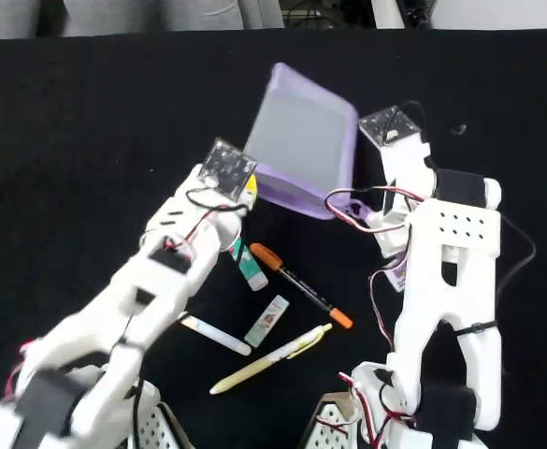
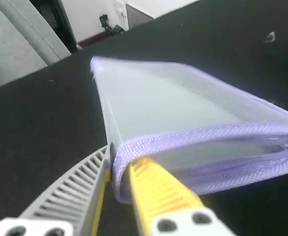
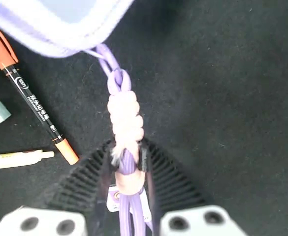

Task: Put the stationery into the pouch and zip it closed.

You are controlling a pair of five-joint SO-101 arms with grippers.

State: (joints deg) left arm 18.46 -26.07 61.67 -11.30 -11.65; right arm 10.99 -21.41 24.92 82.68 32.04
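The purple mesh pouch (image 1: 301,140) is held up over the table's middle back, its zippered edge (image 2: 208,135) toward the arms. My left gripper (image 2: 116,167) is shut on the pouch's near left corner (image 1: 247,187), pinched between the yellow finger (image 2: 156,194) and the grey finger (image 2: 80,189). My right gripper (image 3: 127,162) is shut on the braided zip pull cord (image 3: 126,115), which runs from the pouch's other corner to under the right arm (image 1: 399,269). An orange-capped pen (image 1: 301,285) (image 3: 33,105), a yellow pen (image 1: 271,358), a white pen (image 1: 215,334), a glue stick (image 1: 248,264) and an eraser (image 1: 266,321) lie in front of the pouch.
The table (image 1: 86,140) is covered in black cloth. The stationery lies between the two arms. Red and black wires hang beside the right arm (image 1: 376,220). Both arm bases stand at the front edge.
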